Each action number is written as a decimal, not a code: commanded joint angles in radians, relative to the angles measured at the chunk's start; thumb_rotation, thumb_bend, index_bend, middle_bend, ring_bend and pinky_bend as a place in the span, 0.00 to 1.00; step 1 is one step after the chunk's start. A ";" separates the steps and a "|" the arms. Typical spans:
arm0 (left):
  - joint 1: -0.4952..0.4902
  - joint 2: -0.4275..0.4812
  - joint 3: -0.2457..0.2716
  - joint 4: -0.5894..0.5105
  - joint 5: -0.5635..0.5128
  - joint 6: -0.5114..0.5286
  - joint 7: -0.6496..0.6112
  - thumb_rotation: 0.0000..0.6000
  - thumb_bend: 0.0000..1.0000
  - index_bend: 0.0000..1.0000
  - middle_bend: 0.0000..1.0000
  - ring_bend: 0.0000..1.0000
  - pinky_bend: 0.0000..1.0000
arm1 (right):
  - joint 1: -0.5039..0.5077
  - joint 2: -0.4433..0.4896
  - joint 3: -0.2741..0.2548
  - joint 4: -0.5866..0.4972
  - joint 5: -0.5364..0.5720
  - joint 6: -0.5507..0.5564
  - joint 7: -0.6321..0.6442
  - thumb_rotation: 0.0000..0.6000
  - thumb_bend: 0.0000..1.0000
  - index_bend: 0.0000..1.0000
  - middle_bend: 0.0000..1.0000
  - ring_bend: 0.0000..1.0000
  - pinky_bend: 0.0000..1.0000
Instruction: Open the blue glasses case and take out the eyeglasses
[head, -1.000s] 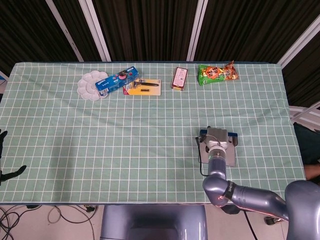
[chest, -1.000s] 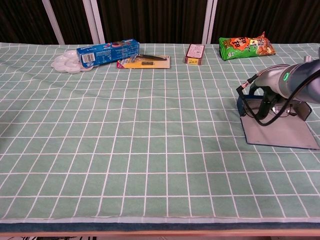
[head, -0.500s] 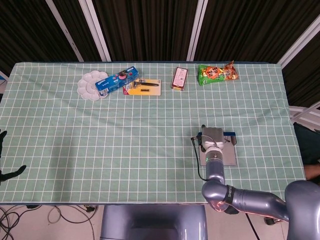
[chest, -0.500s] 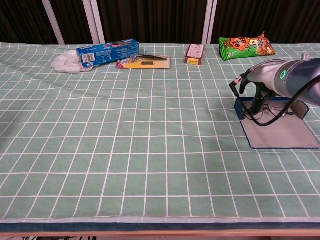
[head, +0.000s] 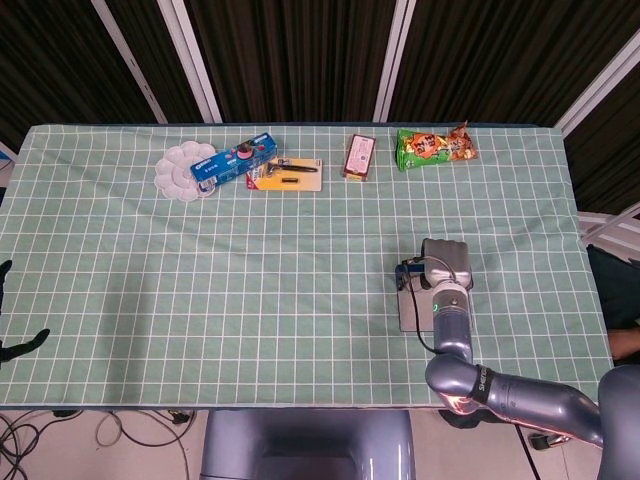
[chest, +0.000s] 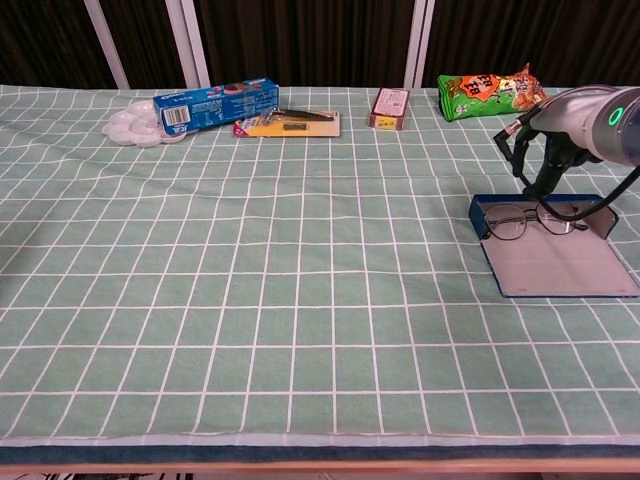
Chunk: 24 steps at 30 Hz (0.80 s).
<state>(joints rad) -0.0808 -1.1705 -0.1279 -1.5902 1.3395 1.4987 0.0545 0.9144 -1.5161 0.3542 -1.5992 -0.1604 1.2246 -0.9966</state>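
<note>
The blue hinged glasses case (chest: 556, 258) lies open at the table's right, thin wire-framed eyeglasses (chest: 528, 221) resting inside; the right arm (chest: 590, 125) hovers above, its hand's fingers impossible to tell from here

We cannot read any text: the printing on the blue box (chest: 216, 103) and the green snack bag (chest: 490, 93), upper frame, is too small.
</note>
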 joint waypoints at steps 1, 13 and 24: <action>0.001 -0.003 0.000 0.004 0.000 0.004 0.010 1.00 0.01 0.00 0.00 0.00 0.00 | -0.005 0.012 -0.004 0.000 0.002 -0.017 0.012 1.00 0.44 0.38 0.99 1.00 0.98; 0.001 -0.020 -0.004 0.034 0.027 0.036 0.026 1.00 0.01 0.00 0.00 0.00 0.00 | -0.015 0.025 -0.015 0.045 0.001 -0.071 0.068 1.00 0.44 0.39 0.99 1.00 0.98; 0.002 -0.030 -0.003 0.049 0.029 0.039 0.029 1.00 0.01 0.00 0.00 0.00 0.00 | -0.024 0.026 -0.033 0.082 0.017 -0.094 0.095 1.00 0.44 0.41 0.99 1.00 0.98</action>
<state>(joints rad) -0.0787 -1.2004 -0.1311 -1.5417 1.3688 1.5376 0.0832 0.8911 -1.4897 0.3217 -1.5182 -0.1439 1.1310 -0.9026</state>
